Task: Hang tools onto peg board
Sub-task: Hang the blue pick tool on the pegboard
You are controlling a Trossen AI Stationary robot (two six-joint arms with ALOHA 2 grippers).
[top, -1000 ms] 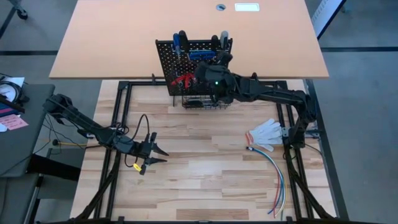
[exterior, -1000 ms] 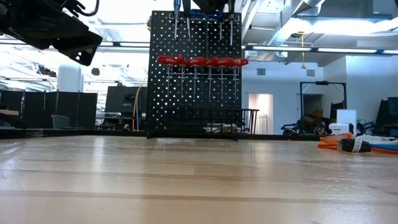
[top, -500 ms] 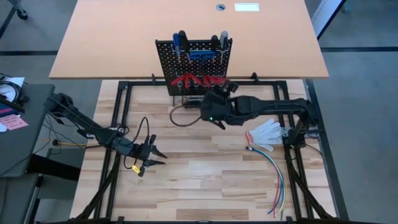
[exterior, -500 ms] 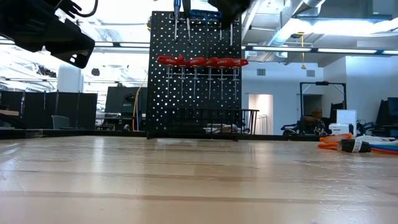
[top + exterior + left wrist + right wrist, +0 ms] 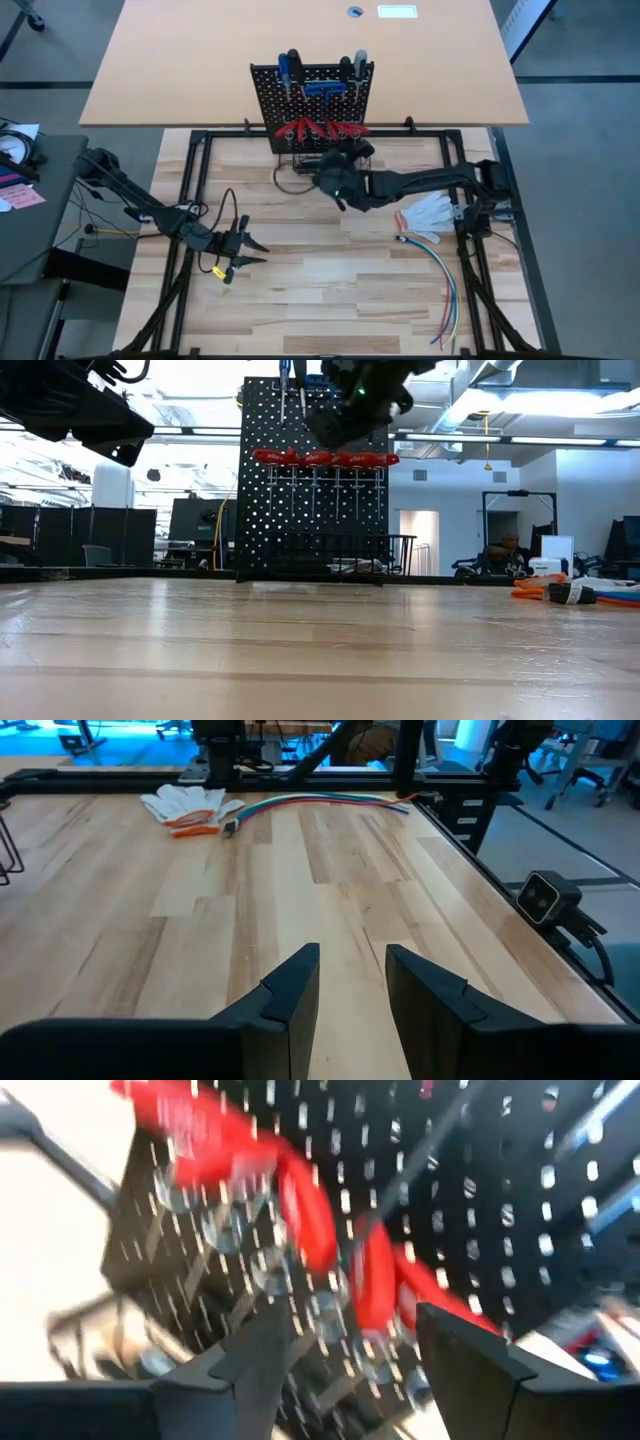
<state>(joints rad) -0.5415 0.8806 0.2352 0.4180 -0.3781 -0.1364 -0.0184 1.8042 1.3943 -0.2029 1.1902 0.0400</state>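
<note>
High view: right gripper point(image 5: 345, 165) has drawn back from the top of the peg board point(image 5: 312, 100) toward its base, jaws now parted and empty, so a tool appears delivered; red-handled screwdrivers point(image 5: 318, 129) hang in a row. Left gripper point(image 5: 252, 251) waits well apart, jaws partly open, holding nothing. White gloves point(image 5: 425, 215) and coloured wires point(image 5: 445, 290) lie aside, obstructing nothing.

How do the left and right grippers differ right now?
Place: the left gripper hangs over bare wood near the table's left front; the right gripper sits just in front of the peg board.
View: the left wrist camera faces a white glove and coloured wires; the right wrist camera faces the red-handled screwdrivers.
Shared: both hold nothing, jaws apart.
</note>
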